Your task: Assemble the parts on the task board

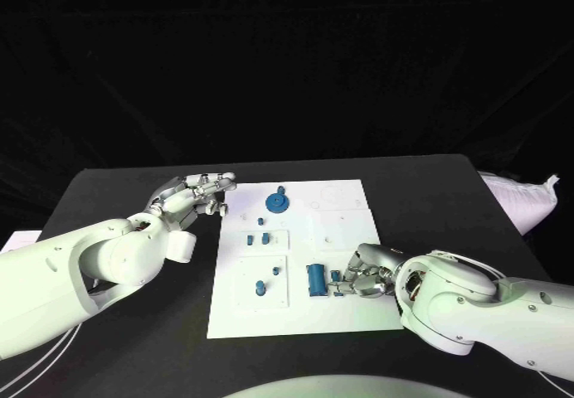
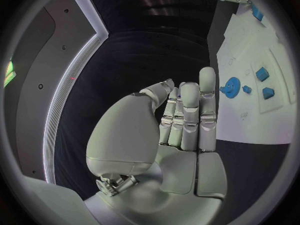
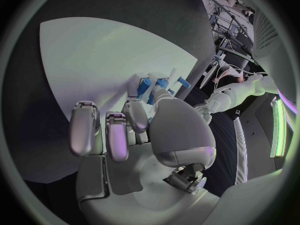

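The white task board point(image 1: 323, 217) lies mid-table. A blue gear point(image 1: 278, 202) sits near its far left corner; it also shows in the left wrist view point(image 2: 230, 89). Small blue pegs point(image 1: 257, 240) stand in a left inset plate, and two more point(image 1: 268, 279) stand nearer me. A taller blue block point(image 1: 316, 279) stands at the board's near middle. My right hand point(image 1: 365, 274) is against its right side, thumb and a finger pinching a small blue peg beside the blue block point(image 3: 147, 89). My left hand point(image 1: 192, 195) hovers off the board's far left corner, fingers point(image 2: 187, 115) straight, holding nothing.
A white bag point(image 1: 520, 199) lies at the table's right edge. A pale flat object point(image 1: 12, 240) sits at the left edge. Bare black table point(image 1: 143, 178) surrounds the board on all sides.
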You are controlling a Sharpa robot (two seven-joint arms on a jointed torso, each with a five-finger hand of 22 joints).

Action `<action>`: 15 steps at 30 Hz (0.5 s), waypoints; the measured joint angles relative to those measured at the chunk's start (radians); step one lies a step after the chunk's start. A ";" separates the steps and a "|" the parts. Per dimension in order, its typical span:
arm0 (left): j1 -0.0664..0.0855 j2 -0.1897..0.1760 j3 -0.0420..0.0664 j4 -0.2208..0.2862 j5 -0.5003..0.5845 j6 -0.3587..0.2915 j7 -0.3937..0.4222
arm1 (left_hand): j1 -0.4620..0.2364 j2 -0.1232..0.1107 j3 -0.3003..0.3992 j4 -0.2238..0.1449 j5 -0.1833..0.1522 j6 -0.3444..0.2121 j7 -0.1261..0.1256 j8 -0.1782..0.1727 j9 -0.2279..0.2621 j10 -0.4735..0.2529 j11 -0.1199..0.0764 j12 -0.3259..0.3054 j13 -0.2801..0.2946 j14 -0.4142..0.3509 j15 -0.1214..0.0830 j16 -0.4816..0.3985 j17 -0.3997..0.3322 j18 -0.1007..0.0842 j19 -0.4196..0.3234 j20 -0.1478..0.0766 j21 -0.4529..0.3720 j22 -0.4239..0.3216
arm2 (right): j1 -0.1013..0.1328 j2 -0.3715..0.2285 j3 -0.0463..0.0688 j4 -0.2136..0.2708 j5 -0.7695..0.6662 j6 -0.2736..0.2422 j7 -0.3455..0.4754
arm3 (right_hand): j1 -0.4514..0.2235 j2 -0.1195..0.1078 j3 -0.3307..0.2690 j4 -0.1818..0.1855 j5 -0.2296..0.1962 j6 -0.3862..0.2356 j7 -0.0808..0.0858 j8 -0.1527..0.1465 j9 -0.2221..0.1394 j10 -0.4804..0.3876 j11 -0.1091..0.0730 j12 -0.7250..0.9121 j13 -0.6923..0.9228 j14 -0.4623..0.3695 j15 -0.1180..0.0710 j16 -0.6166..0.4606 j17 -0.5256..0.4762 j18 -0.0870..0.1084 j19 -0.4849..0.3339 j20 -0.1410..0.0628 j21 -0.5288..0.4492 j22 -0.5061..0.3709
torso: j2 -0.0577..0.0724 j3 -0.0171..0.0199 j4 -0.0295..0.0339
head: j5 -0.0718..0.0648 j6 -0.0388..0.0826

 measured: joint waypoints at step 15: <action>0.000 -0.001 0.000 0.000 0.000 0.001 0.000 | 0.000 0.000 0.000 0.000 0.000 0.000 0.000 0.000 0.000 0.000 0.000 0.000 0.000 0.000 0.000 0.000 0.000 0.000 0.000 0.000 0.000 0.000 | -0.001 -0.023 0.000 0.016 -0.015 -0.001 0.010 | 0.086 -0.003 -0.057 -0.037 -0.056 0.007 -0.007 0.006 0.022 0.004 -0.004 0.000 0.004 0.000 0.000 0.000 0.000 0.000 0.004 -0.004 0.000 0.003 | 0.000 0.0004 0.0003 | -0.003 0.001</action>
